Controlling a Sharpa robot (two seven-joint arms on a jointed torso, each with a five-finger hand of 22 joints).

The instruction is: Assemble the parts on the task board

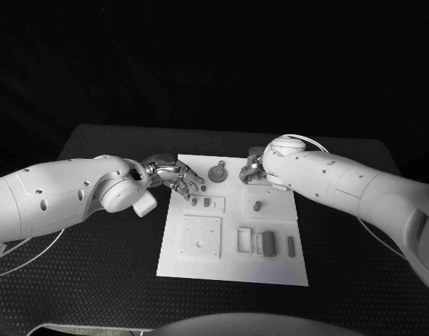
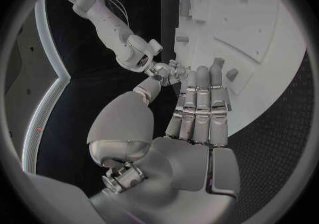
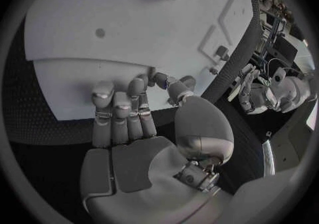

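- Left hand (image 1: 174, 175) sits over the task board's (image 1: 232, 273) far left corner, fingers (image 2: 201, 108) stretched out nearly straight and side by side over the white plate, thumb held apart; nothing sits between them, so it holds nothing.
- In the left wrist view the fingertips reach near a small grey part (image 2: 232, 74) on the board; contact cannot be told.
- Right hand (image 1: 253, 170) hangs over the board's far edge, mostly hidden under its own white wrist in the head view.
- In the right wrist view that hand's (image 3: 136, 128) fingers (image 3: 123, 115) are lightly bent over the board's edge, with the thumb tip close to them beside a small dark piece (image 3: 159, 79); whether it pinches that piece cannot be told.
- Between the two hands a round grey part with a knob (image 1: 218, 171) stands on the board, just beside the right hand.
- Nearer in, two small pegs (image 1: 202, 202) stand in a recessed block, and an oval part (image 1: 257, 206) lies to their right.
- At the near end: a square plate (image 1: 201, 236), then a row of bars (image 1: 264, 243) laid side by side.
- The black table (image 1: 93, 280) surrounds the board.
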